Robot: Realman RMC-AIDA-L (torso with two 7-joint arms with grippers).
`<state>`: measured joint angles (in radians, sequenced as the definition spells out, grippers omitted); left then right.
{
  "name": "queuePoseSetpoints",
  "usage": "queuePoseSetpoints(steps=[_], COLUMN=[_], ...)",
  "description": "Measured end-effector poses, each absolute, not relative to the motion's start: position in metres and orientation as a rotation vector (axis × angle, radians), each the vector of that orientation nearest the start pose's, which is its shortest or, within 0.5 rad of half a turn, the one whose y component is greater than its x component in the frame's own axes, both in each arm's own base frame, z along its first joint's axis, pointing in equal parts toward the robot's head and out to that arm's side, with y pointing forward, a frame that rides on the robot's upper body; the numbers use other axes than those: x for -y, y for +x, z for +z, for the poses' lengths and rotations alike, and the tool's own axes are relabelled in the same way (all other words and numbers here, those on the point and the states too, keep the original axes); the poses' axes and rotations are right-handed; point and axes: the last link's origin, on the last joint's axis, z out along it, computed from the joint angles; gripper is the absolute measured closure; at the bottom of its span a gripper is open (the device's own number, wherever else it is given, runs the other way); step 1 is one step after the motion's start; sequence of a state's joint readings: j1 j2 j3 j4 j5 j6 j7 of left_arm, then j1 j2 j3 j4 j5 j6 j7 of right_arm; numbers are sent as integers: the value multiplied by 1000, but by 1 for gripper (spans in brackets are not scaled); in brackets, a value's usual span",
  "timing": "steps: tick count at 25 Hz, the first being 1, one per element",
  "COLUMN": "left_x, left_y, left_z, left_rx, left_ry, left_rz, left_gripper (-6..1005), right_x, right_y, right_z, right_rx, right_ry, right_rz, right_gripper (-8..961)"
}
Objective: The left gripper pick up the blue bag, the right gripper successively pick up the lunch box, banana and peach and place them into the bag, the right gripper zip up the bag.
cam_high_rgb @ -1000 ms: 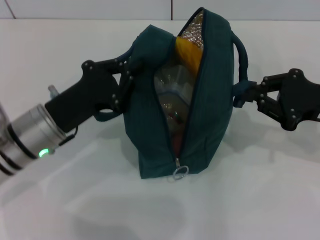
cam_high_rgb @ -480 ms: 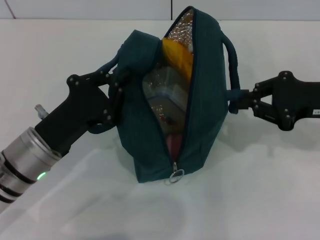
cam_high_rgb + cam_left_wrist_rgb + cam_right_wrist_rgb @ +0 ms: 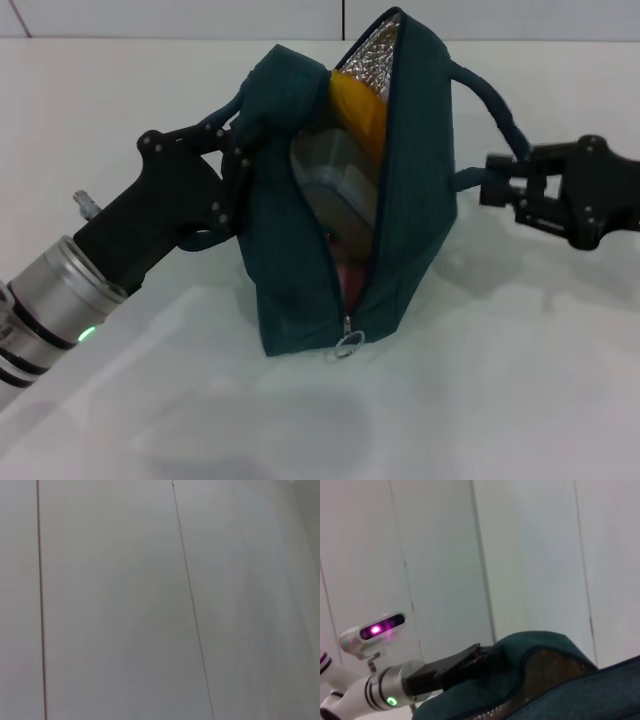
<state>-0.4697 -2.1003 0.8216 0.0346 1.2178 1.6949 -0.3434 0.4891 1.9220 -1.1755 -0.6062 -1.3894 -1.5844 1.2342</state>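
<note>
Bag (image 3: 300,260): standing mid-bench, tipped a little, mouth gaping from the top down to the zip pull (image 3: 347,346) at the near lower end; foil lining visible at the top.
Contents: banana (image 3: 360,110) high in the opening, lunch box (image 3: 340,185) below it, something pink, likely the peach (image 3: 348,278), lowest and mostly hidden.
Left gripper (image 3: 240,160): fingers clamped on the bag's left flap and handle, propping it up; also visible from the right wrist, reaching in to the fabric.
Right gripper (image 3: 497,190): at the bag's right side, fingers closed on the right handle (image 3: 490,105), well away from the pull.
Stage: packing looks done; zipping judged not yet begun.
Risk, zip: pull lies low, near and small; a miss likely, since the fingers must first let go of the handle and come round the bag.
Risk, bag: zipping drags along the seam; with only the left grip as anchor, bag could slide, twist or topple.
Risk, contents: banana stands up in the seam line; teeth may jam on it or on the lunch box edge.
Room: bare bench in front of the pull and to the right; back edge close behind the bag; left side taken up by the left arm.
</note>
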Motion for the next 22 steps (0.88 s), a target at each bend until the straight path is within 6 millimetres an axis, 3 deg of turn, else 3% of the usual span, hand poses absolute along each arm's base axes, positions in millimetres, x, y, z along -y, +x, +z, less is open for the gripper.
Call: queuePoseSetpoints(steps=[7,10,13,16,22], left_x=[-277,-276,-276,-277,-281], left_y=[-259,-259,-260,-259,-255], left_z=[-37,-38,-38,-39,-41], left_rx=[105,110,113,115,110], left_ry=[-2083,-2084,-2087,-2088,-2094], left_rz=[-1153,-1152,-1150,-1147,-1153], left_gripper=[953,953,953,953,953], right_x=[-319,-299,-276,-268,-282], right_y=[241,243,247,252,247], right_z=[44,50,50,33,-26], right_rx=[-282,-182,-71,-77,-144], right_ry=[-2593,-2628,-2746,-2894,-3037], right_rz=[1129,1197,1192,1072,811], right_gripper=[642,572,574,575,579])
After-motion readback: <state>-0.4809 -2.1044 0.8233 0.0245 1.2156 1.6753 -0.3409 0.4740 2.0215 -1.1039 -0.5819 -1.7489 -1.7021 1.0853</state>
